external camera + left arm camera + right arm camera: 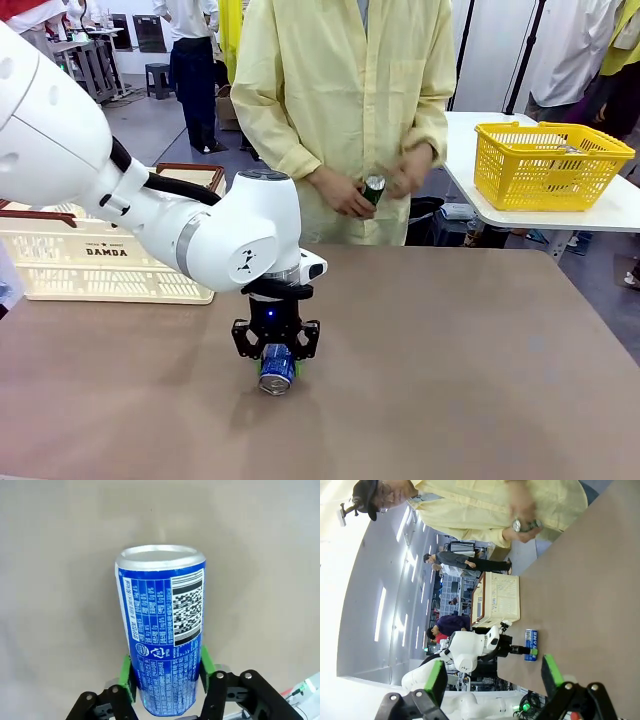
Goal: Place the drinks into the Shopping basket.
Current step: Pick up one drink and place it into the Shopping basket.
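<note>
Left claw (166,674): I see both green pads pressed to the sides of the blue can (162,625), which lies on its side on the surface (480,380), nearer the near edge. Right claw (492,677) spread wide, nothing in it. Shopping basket (60,250) at the left edge. The person's hands (345,192) hold a green can (373,188) past the far edge.

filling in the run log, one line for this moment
left gripper: shut on blue aluminium can lying on table | right gripper: open | person's hands: hold slim green can | cream perforated basket: at left
</note>
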